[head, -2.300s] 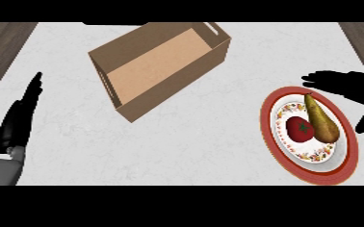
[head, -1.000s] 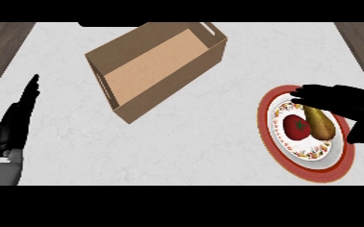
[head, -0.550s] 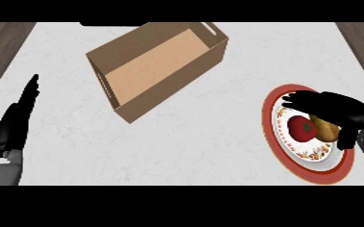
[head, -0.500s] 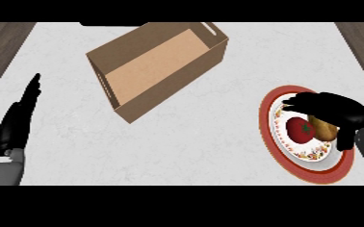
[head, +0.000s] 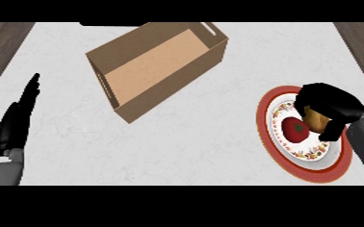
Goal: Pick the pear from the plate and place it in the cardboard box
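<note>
A brown pear [head: 316, 119] lies on the red-rimmed patterned plate [head: 292, 166] at the right, beside a red tomato [head: 295, 129]. My right hand [head: 331, 106] covers the pear from above, its fingers curled round it, so only a small brown part shows. The open cardboard box [head: 156, 67] sits tilted at the upper middle of the counter, nothing inside it. My left hand [head: 18, 120] rests open at the left edge, fingers pointing up.
The white marble counter [head: 192, 144] stretches between the box and the plate. Dark wooden strips [head: 10, 36] show at the far upper corners.
My right hand came down from above the plate's top edge onto the pear and curled its fingers round it. The left hand, box and tomato stayed put.
</note>
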Robot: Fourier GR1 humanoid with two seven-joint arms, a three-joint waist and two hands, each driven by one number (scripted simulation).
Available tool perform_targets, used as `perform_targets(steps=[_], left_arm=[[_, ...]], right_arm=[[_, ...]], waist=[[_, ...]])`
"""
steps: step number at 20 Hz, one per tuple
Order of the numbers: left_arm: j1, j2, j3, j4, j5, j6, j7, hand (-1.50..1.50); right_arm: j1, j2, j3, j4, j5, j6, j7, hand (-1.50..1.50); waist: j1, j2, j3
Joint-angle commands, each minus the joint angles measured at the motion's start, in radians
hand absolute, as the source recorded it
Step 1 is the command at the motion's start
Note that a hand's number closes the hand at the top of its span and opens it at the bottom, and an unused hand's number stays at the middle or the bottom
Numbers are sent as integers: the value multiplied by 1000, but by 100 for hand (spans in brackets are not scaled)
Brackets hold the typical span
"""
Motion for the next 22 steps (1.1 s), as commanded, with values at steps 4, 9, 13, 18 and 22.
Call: perform_targets(steps=[4,9,13,18,22], left_arm=[[52,-14,13,-17,-8,2,-24,0],[21,8,30,-10,3,-5,26,0],[30,9,38,1,3,-8,3,0],[28,-2,17,-12,-7,-18,26,0],[74,-36,12,-46,-24,6,-24,0]], right_arm=[[21,89,-84,-112,-50,-61,150,150],[-5,259,-186,-73,-75,46,630,150],[-25,355,-166,-271,-25,44,892,150],[-39,432,-84,-594,34,48,1013,150],[-5,478,-16,-771,42,141,1070,150]], waist=[[-10,-2,7],[-35,-15,2],[-40,-19,3],[-33,-14,6],[-11,-4,7]])
